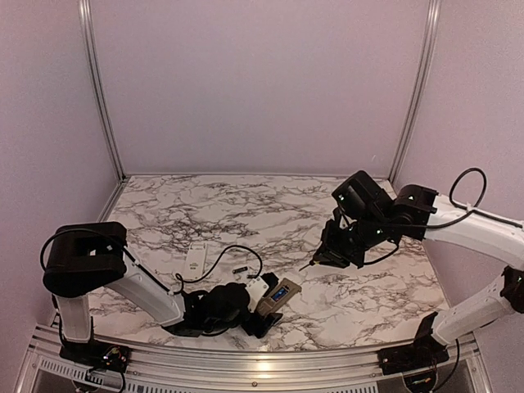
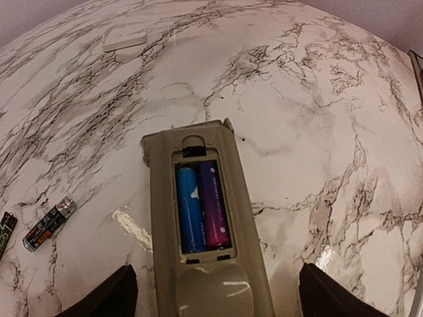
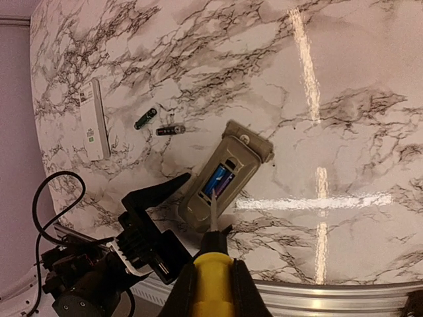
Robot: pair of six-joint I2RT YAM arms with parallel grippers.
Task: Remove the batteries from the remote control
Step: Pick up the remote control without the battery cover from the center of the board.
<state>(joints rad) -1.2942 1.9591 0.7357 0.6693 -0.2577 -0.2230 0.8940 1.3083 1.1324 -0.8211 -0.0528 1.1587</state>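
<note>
The remote control [image 2: 162,218] is a beige-grey bar lying back side up on the marble table [image 2: 297,99], its battery bay uncovered. In the bay a blue battery [image 2: 190,210] and a purple battery [image 2: 215,206] sit side by side, lengthwise and touching. A loose battery [image 2: 49,224], dark with a metallic end, lies flat on the table beside the remote control, and a second loose battery [image 2: 6,232] lies near it, apart, cut by the edge of the left wrist view.

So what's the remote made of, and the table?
The remote looks like tan plastic: a smooth moulded shell with a faint sheen. The table is glossy, either marble or marble-print laminate: dark veins and bright light reflections, and the pictures can't settle which.
</note>
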